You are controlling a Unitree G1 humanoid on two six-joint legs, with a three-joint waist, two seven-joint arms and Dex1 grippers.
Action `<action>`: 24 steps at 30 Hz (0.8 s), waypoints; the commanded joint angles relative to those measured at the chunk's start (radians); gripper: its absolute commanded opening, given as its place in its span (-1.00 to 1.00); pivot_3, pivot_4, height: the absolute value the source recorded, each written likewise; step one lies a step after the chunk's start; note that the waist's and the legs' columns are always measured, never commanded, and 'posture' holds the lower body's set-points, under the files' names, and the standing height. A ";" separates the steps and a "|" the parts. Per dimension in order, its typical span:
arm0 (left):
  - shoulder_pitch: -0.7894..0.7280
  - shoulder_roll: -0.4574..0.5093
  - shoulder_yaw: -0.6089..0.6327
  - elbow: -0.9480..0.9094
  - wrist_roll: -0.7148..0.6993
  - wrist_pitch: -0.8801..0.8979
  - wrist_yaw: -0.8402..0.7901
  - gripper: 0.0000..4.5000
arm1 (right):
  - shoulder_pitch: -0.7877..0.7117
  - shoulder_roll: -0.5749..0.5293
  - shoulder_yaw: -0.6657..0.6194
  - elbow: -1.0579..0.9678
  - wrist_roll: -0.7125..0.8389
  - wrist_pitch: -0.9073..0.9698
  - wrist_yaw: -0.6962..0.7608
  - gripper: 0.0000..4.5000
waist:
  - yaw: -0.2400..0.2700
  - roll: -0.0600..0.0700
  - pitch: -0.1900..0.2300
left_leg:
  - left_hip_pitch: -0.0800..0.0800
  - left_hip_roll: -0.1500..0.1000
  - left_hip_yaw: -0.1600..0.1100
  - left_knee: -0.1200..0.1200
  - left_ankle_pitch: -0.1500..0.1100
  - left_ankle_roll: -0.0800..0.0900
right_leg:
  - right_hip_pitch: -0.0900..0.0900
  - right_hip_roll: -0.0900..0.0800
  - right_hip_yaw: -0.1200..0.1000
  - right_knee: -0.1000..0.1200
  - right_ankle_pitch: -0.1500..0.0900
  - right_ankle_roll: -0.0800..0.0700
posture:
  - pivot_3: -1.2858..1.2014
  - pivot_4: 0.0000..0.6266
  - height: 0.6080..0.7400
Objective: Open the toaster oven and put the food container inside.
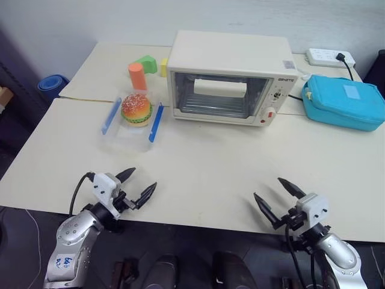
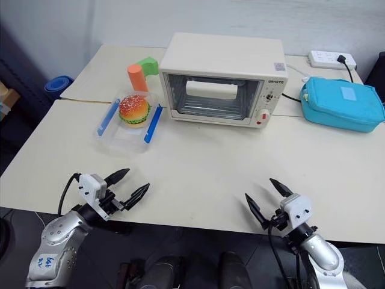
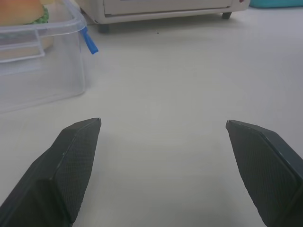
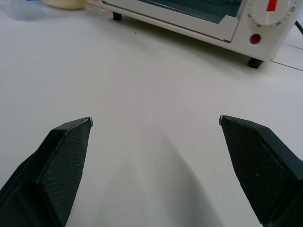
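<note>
At the back of the desk [image 1: 204, 168] I see the oven [image 1: 231, 77], a cream-white box with rounded corners. Its glass door is shut, with a pale bar handle across the upper glass and a wire rack behind it. Knobs and a red button sit down its right panel. Just to its left lies the container [image 1: 132, 118], a clear shallow plastic box with blue clips along both long sides and a toy hamburger inside. They are close but apart.

Behind the container stand an orange cylinder [image 1: 137, 76], a green block [image 1: 146, 61] and a yellow piece [image 1: 163, 67]. A turquoise zippered case [image 1: 341, 101] of soft fabric lies right of the oven, and a white power strip [image 1: 329, 58] is behind it.

My left pincer [image 1: 136, 185] and right pincer [image 1: 278, 194] hover near the desk's front edge, both released and empty, well apart from the task's things.

My left wrist camera adds the container's clear wall and the oven's feet. The right wrist camera adds the timer dial's markings and the cross-hatched fingers [image 4: 64, 161].
</note>
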 commanded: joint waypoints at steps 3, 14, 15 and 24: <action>-0.025 0.040 0.029 -0.013 -0.081 0.027 -0.070 1.00 | -0.050 -0.024 -0.017 -0.013 0.082 0.014 0.041 0.99 | -0.002 0.000 0.000 | 0.000 0.000 0.000 0.000 0.000 0.000 | 0.000 0.000 0.000 0.000 0.000 0.000 | 0.03 -0.52 1.00; -0.243 0.240 0.210 0.011 -0.468 0.314 -0.257 1.00 | -0.661 -0.137 0.035 0.157 0.186 0.371 0.087 0.99 | -0.012 0.005 0.003 | -0.001 0.004 -0.003 0.000 0.002 -0.004 | -0.001 0.002 -0.006 0.001 0.001 -0.005 | 0.03 -0.52 1.00; -0.265 0.244 0.210 0.006 -0.485 0.331 -0.258 1.00 | -0.720 -0.130 0.044 0.203 0.179 0.374 0.095 0.99 | -0.010 0.005 0.003 | -0.002 0.003 -0.003 0.000 0.002 -0.004 | -0.001 0.002 -0.006 0.001 0.001 -0.005 | 0.03 -0.52 1.00; -0.314 0.211 0.179 -0.052 -0.488 0.368 -0.210 1.00 | -1.008 -0.031 0.079 0.460 0.139 0.294 0.160 0.99 | -0.028 0.005 0.003 | -0.003 0.002 -0.003 0.000 0.001 -0.003 | -0.001 0.002 -0.006 0.002 0.001 -0.005 | 0.03 -0.52 1.00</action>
